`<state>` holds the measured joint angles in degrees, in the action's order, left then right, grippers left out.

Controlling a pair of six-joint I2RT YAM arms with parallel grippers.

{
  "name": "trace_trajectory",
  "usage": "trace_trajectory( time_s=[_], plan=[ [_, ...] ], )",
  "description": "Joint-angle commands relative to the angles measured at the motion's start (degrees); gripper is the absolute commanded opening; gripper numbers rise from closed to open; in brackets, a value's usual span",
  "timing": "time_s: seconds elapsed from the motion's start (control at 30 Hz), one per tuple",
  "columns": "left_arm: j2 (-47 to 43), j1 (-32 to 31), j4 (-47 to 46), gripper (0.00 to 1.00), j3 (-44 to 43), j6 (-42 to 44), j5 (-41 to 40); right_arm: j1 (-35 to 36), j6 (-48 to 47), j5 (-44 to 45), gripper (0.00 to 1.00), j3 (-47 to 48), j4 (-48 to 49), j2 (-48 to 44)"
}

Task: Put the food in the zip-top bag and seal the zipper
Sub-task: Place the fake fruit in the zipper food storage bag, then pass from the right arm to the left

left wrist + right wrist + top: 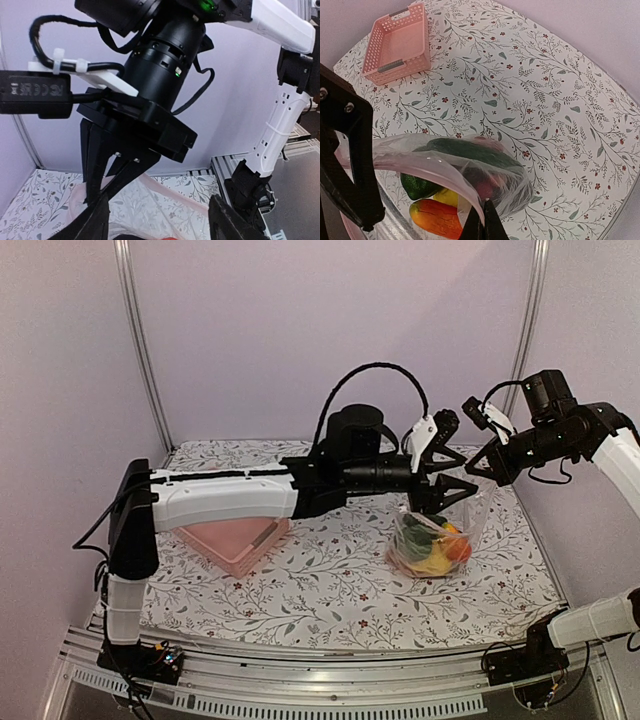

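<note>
- The zip-top bag (436, 537) sits on the right half of the worktop, about midway between the far and near edges. Its bottom is on the cloth and its top is drawn upward.
- The food (438, 218) already looks to be inside: I can see an orange piece, a green one, something yellow and a bit of red through the plastic. The pink basket (397, 42) is over toward the left edge, well apart from the bag.
- The right gripper (482, 223) has its fingers pinched together on the bag's film near the mouth.
- The left gripper (447, 495) hangs over the mouth with its fingers spread wide and nothing clamped between them, going by its own wrist view.
- I'd say loading is done and sealing is the step in hand.
- The zipper (170, 192) runs slack from the right gripper's pinch across the left's open span. Next, the left should probably close on that strip and slide along it while the right keeps the edge taut.
</note>
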<state>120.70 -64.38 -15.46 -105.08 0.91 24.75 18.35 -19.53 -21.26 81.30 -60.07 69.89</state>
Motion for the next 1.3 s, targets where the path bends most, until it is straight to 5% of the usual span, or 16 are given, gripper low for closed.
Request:
trace_trajectory(
  time_s=[0.0,0.3,0.5,0.67,1.1,1.27],
  plan=[
    [-6.2,-0.7,1.7,0.69,-0.2,2.7,-4.0,-0.2,-0.4,0.9,0.00,-0.1,-0.6,0.3],
    [-24.6,-5.8,5.3,0.70,19.8,8.8,-15.6,-0.2,-0.8,0.5,0.00,-0.6,-0.6,-0.6],
    [-34.5,-5.8,-6.5,0.70,41.9,5.5,-21.7,-0.2,-1.3,-0.6,0.00,-1.0,-0.5,-0.8],
    [-33.0,-5.7,-20.4,0.71,51.6,3.4,-24.5,-0.2,-1.4,-0.7,0.00,-0.2,-0.7,0.2],
    [-19.3,-1.6,-42.1,0.70,51.7,0.7,-20.6,-0.2,-1.7,-2.5,0.00,2.5,-2.3,2.9],
    [-14.8,1.0,-47.1,0.60,49.1,-0.7,-16.2,-0.2,-1.7,-3.1,0.00,3.2,-2.5,3.6]
  ],
)
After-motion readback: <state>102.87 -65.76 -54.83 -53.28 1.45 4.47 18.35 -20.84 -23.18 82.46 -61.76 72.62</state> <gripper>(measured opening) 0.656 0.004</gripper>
